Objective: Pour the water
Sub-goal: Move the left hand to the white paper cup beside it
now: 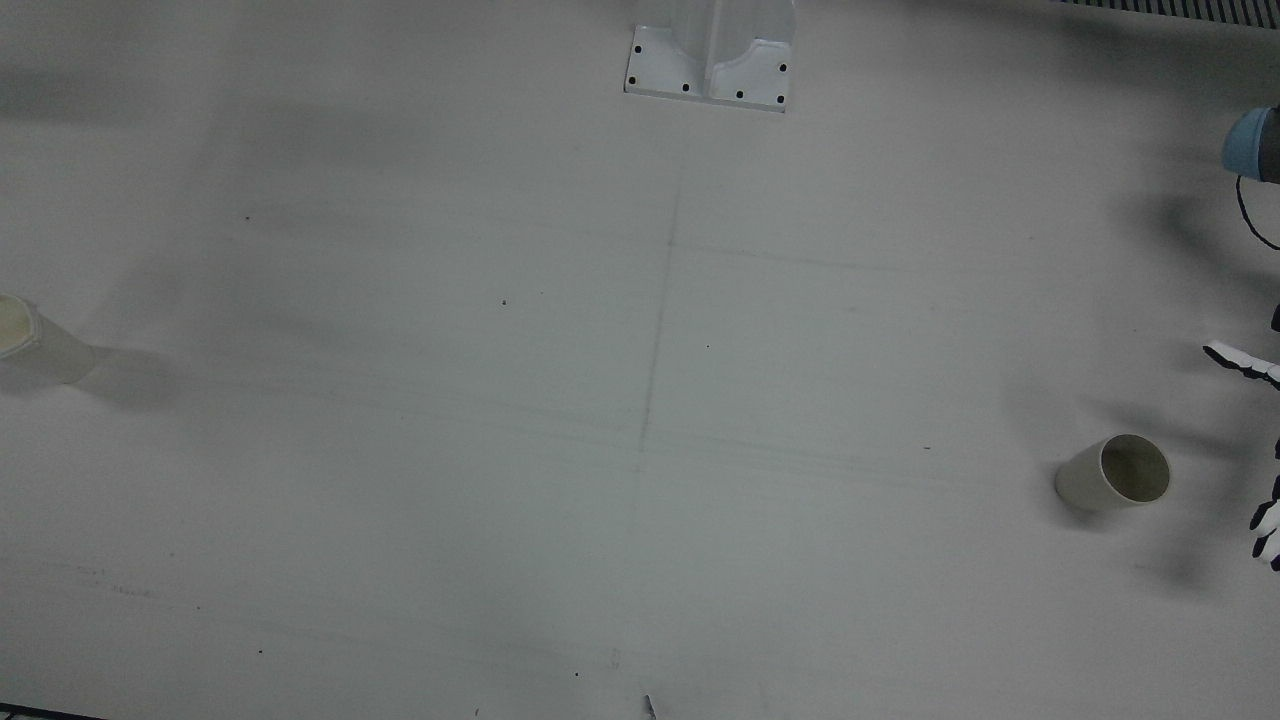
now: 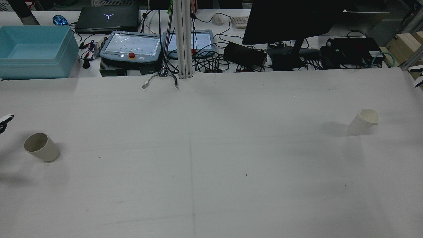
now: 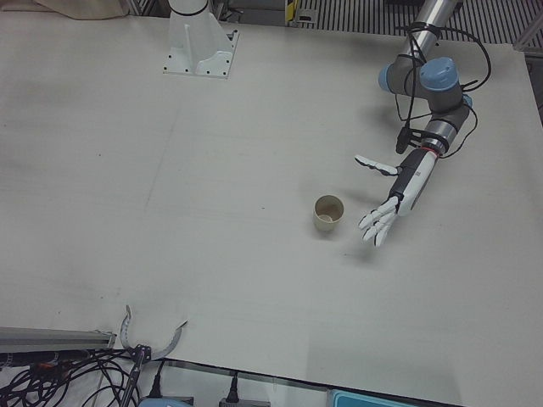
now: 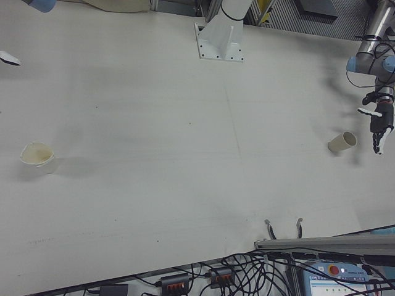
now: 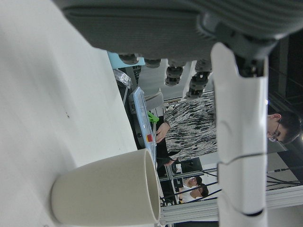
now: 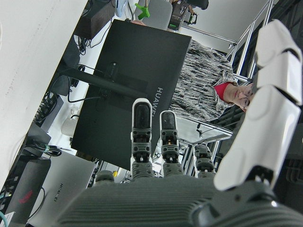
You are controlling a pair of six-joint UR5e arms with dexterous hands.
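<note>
Fingers [image 3: 373, 227] of the left hand [image 3: 399, 191] are spreading wide and straight, holding nothing; in the left-front view this hand is hanging off the left arm [image 3: 428, 93] with its fingertips pointing toward 7 o'clock, just beside the left cup [image 3: 328, 212] and not touching it. That cup, beige and empty, is standing upright at roughly 9 o'clock from the hand. In the front view the same cup is appearing near the right edge, its mouth facing the camera. The left hand camera is showing it close in the lower part of the frame, with no finger against its wall.

The right hand [image 6: 189, 189] is showing mainly in its own camera: its fingers [image 6: 141, 127] are extending straight and apart, gripping nothing, and pointing toward a black monitor [image 6: 128, 90] and a person [image 6: 208, 80] beyond the table. In the right-front view only a white tip is showing at the left edge, at about 12 o'clock from the right cup [image 4: 37, 157] and well apart from it. The right cup, whiter with a wrinkled rim, is standing upright on the table [image 4: 185, 154]; its contents cannot be told. In the rear view the two cups are sitting well apart, one at 9 o'clock and one at 3 o'clock across the white surface. A light blue bin [image 2: 34, 51] is resting beyond the table's far edge at 10 o'clock.
</note>
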